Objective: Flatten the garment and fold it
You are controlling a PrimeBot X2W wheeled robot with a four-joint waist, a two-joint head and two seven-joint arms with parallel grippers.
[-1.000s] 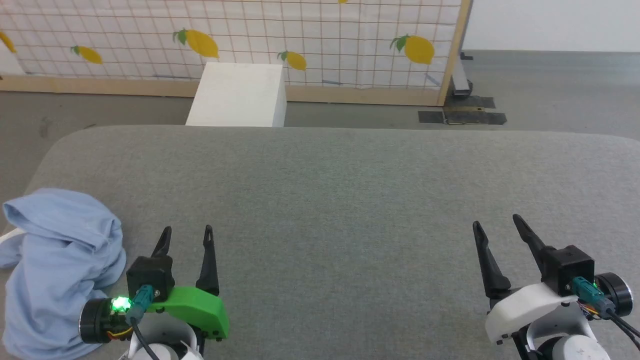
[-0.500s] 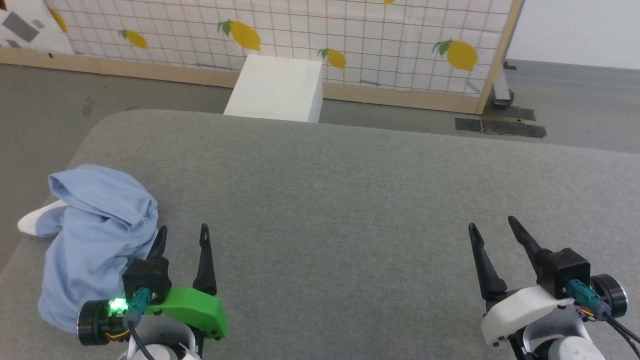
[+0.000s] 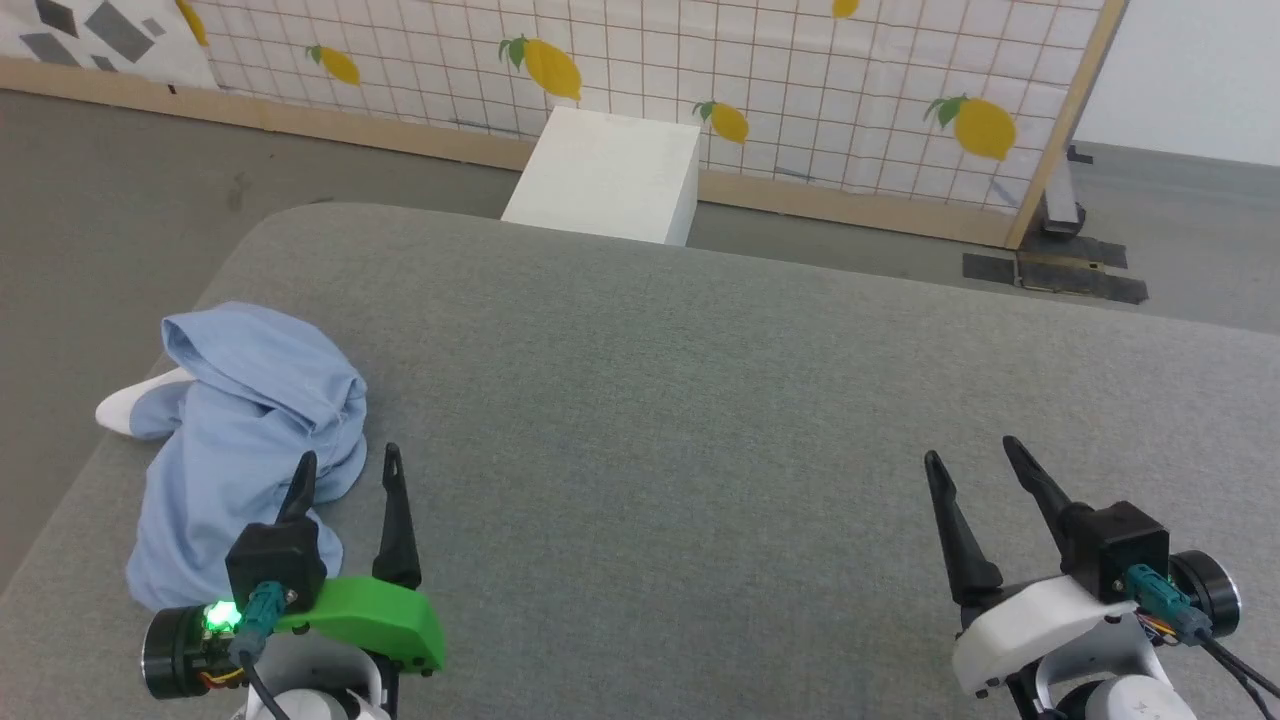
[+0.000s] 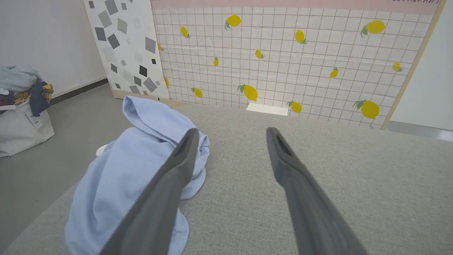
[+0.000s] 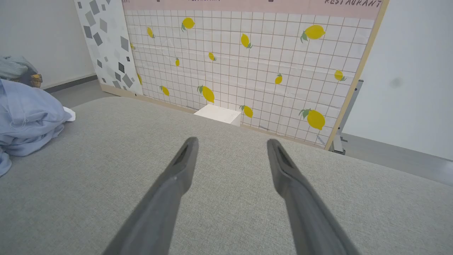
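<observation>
The shirt lies crumpled at the left edge of the grey bench. The left gripper hovers just beside it, fingers apart; the right gripper, well apart from it, also holds its fingers apart.

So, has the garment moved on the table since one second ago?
No. The garment still lies at the grey table's left edge; the camera turned.
</observation>
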